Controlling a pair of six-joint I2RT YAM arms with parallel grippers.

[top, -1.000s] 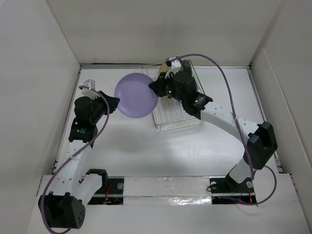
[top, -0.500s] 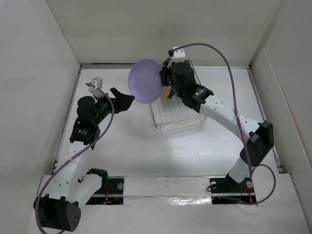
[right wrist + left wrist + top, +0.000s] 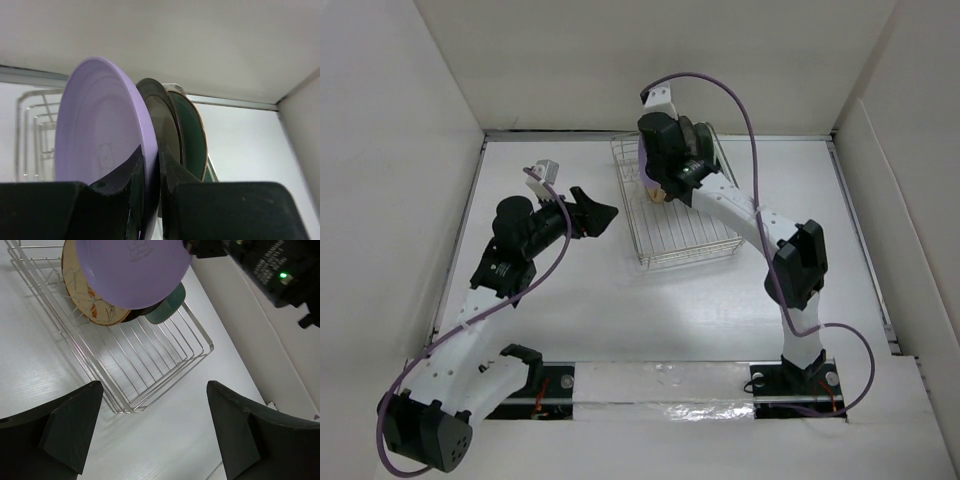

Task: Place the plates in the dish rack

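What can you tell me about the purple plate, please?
The purple plate is round, plain lavender and smooth, with a faint line drawing on its face. It stands on edge, slightly tilted, over one end of the wire rack, beside a dark plate and close to a tan patterned plate. The right tool pinches its rim. Whether it touches its neighbours or sits between the tines cannot be told.
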